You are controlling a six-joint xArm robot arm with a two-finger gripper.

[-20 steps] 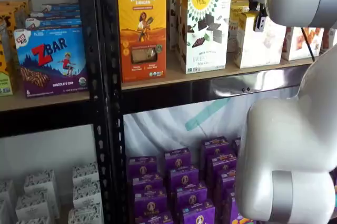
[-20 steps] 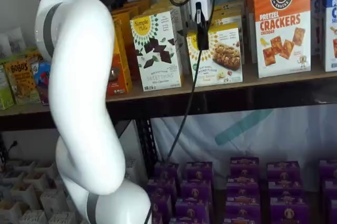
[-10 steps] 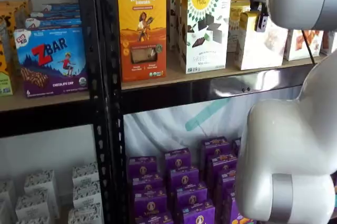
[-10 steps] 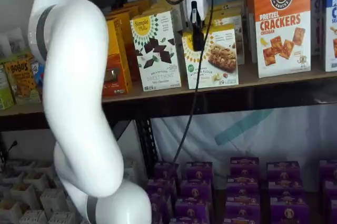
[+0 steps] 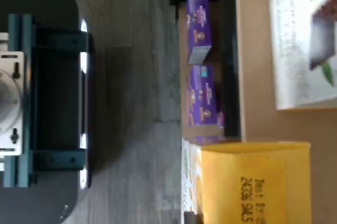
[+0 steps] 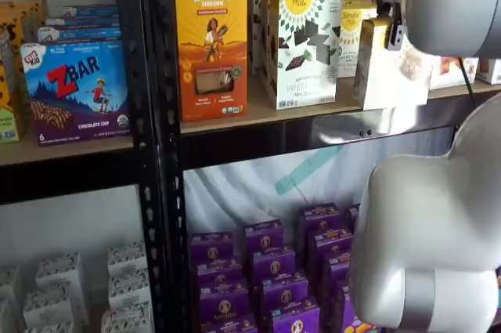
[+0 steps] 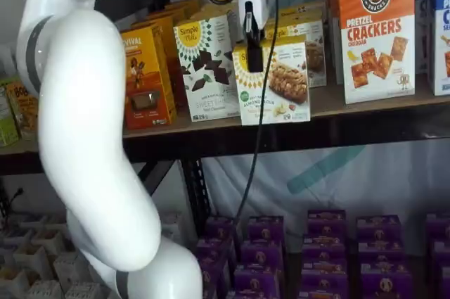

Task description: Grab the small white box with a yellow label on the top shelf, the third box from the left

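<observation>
The small white box (image 7: 275, 82), with a round yellow logo, a green dot and a bar picture, hangs tilted at the front edge of the top shelf (image 7: 365, 124), partly past the dark beam. In a shelf view its yellow narrow side (image 6: 374, 59) faces me. My gripper (image 7: 254, 60) is shut on the box from above, one black finger lying down its front face. It also shows in a shelf view (image 6: 397, 35). In the wrist view the box's yellow side (image 5: 253, 184) lies over the tan shelf board (image 5: 254, 55).
The taller white carton with chocolate squares (image 7: 206, 67) and the orange Revival carton (image 6: 210, 43) stand left of the box. More short boxes (image 7: 309, 39) stand behind it, pretzel cracker boxes (image 7: 376, 32) to the right. Purple boxes (image 7: 320, 243) fill the lower level. The white arm (image 7: 91, 130) stands in front.
The gripper has drawn the small white box forward and leftward out of its row, from back on the board to the shelf's front edge. The arm has swung with it.
</observation>
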